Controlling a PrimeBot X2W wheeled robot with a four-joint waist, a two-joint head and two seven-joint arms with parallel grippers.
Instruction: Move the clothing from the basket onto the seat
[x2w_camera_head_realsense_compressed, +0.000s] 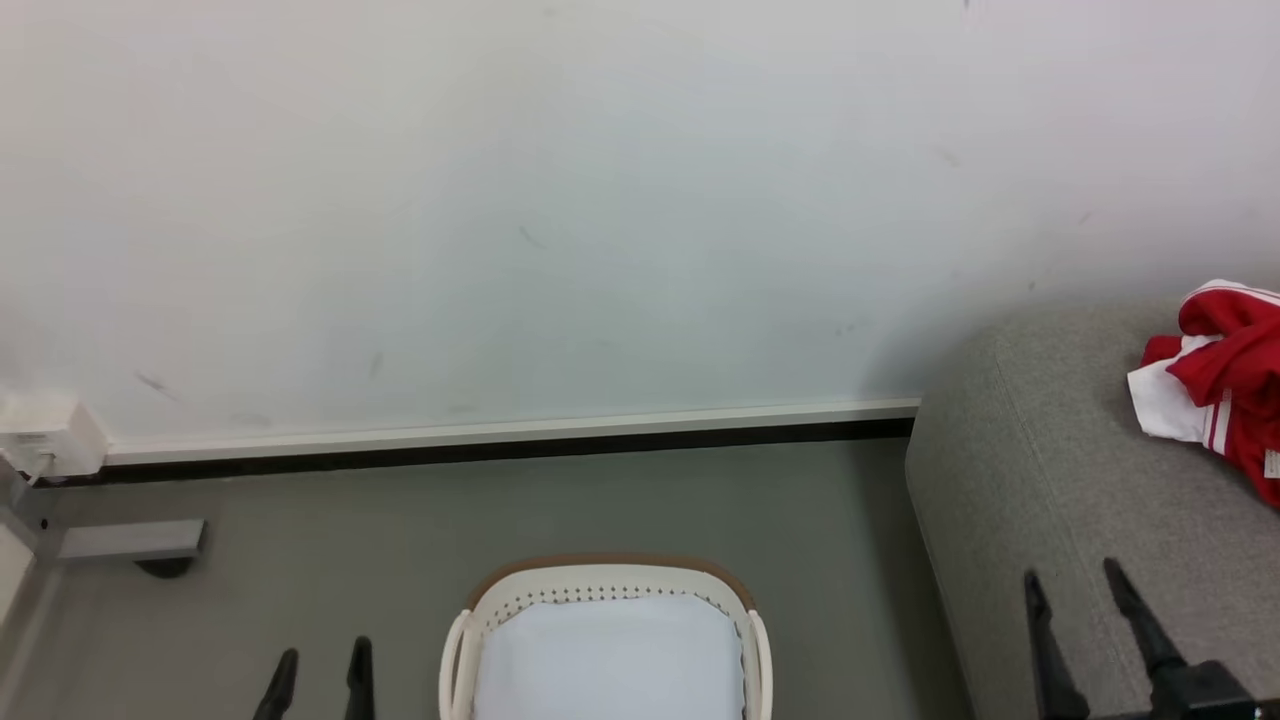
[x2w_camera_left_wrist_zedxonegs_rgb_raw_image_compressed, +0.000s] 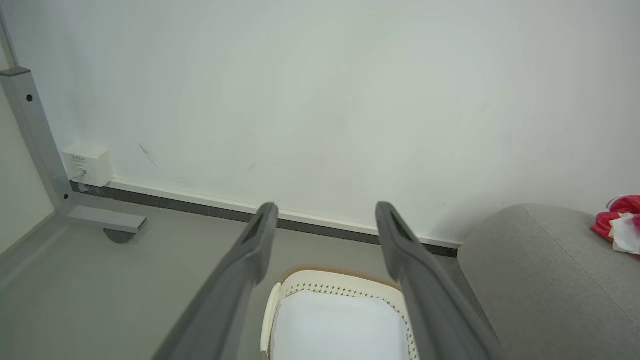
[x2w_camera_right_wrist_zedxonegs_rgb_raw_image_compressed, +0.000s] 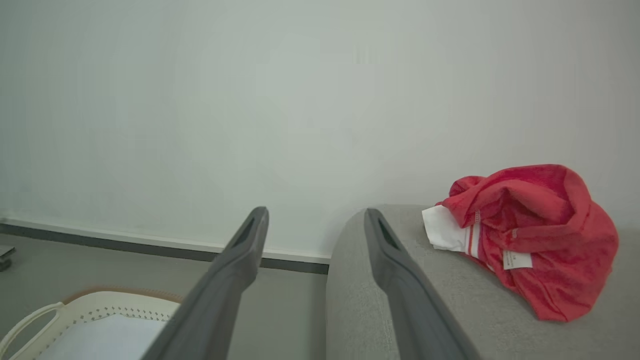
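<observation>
Since the visible part of the basket (x2w_camera_head_realsense_compressed: 608, 582) holds pale lining (x2w_camera_head_realsense_compressed: 610, 660) and no red, and the clothing (x2w_camera_head_realsense_compressed: 1225, 385) lies heaped on the seat (x2w_camera_head_realsense_compressed: 1040, 480), the transfer appears complete. Left gripper (x2w_camera_head_realsense_compressed: 320, 680) and right gripper (x2w_camera_head_realsense_compressed: 1072, 580) hang open, empty. Bare floor (x2w_camera_head_realsense_compressed: 840, 560) separates basket from the seat's rounded edge; the wall (x2w_camera_head_realsense_compressed: 600, 200) stands behind.

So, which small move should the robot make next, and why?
Probably tilt the head down to check the whole basket. The clothing already lies on the seat, the left gripper and right gripper are open and empty, and the basket shows pale lining, but its near part is cut off, so a hidden garment cannot be excluded.
</observation>
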